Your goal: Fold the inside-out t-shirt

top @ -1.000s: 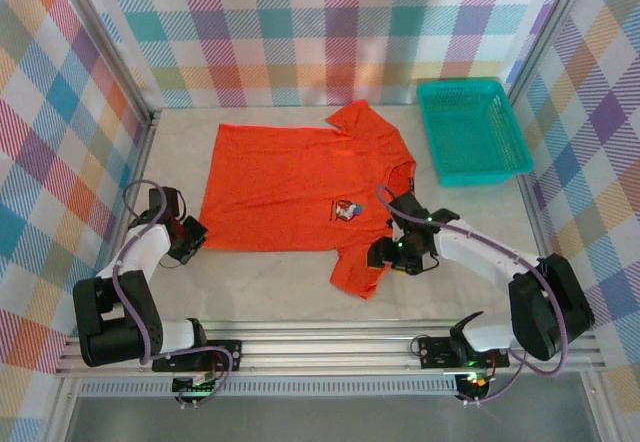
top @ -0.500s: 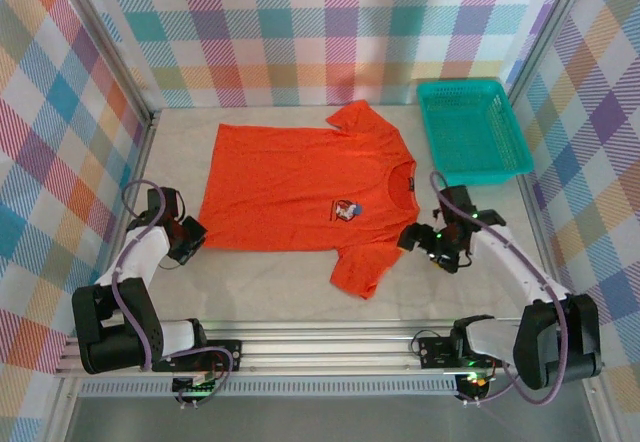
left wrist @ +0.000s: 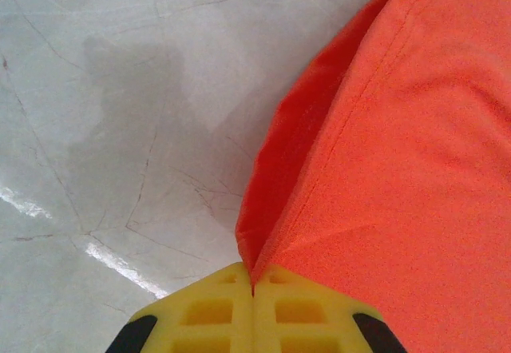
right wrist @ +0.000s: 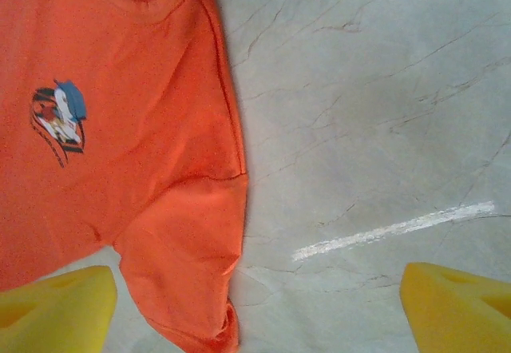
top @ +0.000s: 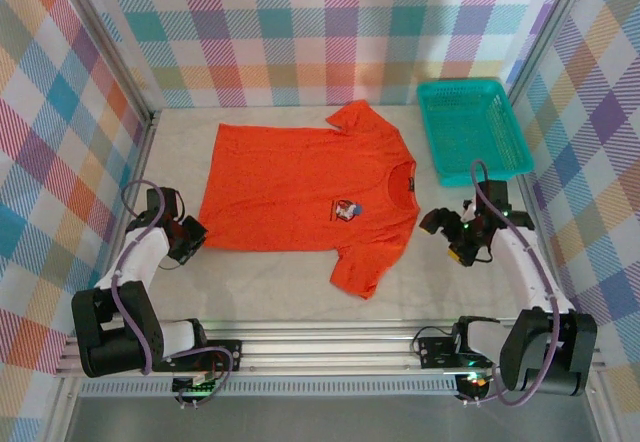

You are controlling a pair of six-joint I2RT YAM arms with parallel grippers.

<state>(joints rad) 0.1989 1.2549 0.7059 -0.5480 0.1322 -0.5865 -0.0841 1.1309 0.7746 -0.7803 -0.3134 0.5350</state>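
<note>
On the surface [top: 300,297] the shirt [top: 290,187] lies flat and well spread, just beside the basket [top: 472,130]. The left pincer [top: 192,234] is clamped on the hem corner farthest from the basket. The right pincer [top: 446,236], jaws apart and empty, hovers off the cloth on the basket's near side. I judge the fold goes best if it pinches the near sleeve's shoulder, so the 2 ends lift level. The print [top: 348,209] faces up toward the basket end: collar points there, hem away, long axis along that line.
</note>
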